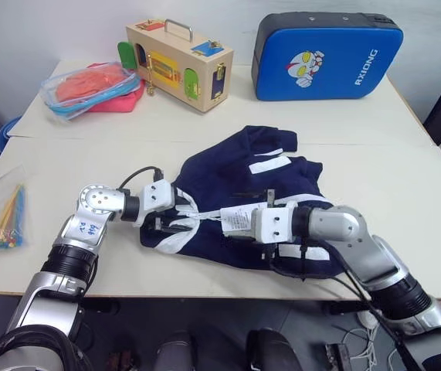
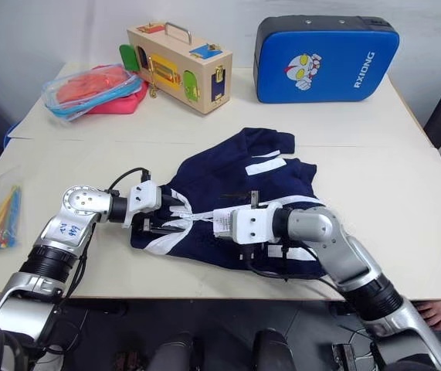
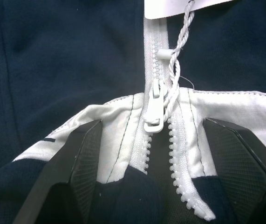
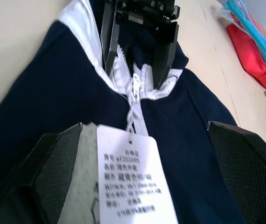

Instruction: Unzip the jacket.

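Left gripper (image 1: 175, 224) resting at the collar end of the jacket (image 1: 228, 174), fingers spread apart and grasping nothing, one black finger (image 3: 72, 172) pressed on the white collar lining at each side of the zipper. Right gripper (image 4: 137, 172) hovering over the jacket's middle, pointed toward the left one, fingers spread wide and empty, white hang tag (image 4: 130, 179) lying between them on the navy fabric.

Jacket spread flat on the white table (image 1: 405, 185), near the front edge, just at 6 o'clock from table centre, collar toward 9 o'clock and body running toward 3 o'clock. White zipper strip (image 3: 152, 60) closed along the chest; zipper slider (image 3: 153, 105) sitting close to the collar, its pull tab hanging down, teeth parted only below it at the neck opening. Twisted white string (image 3: 175, 70) running from the hang tag down beside the slider. White rectangular patches (image 1: 270, 164) visible on the upper side of the garment.

Elsewhere on the table: wooden latch box (image 1: 178, 63) with a metal handle at 12 o'clock, blue padded case (image 1: 327, 56) at 1 o'clock, clear bag holding orange-red cloth (image 1: 93, 86) at 10 o'clock, small bag of coloured sticks (image 1: 4, 218) at 9 o'clock near the edge, well apart from the jacket.
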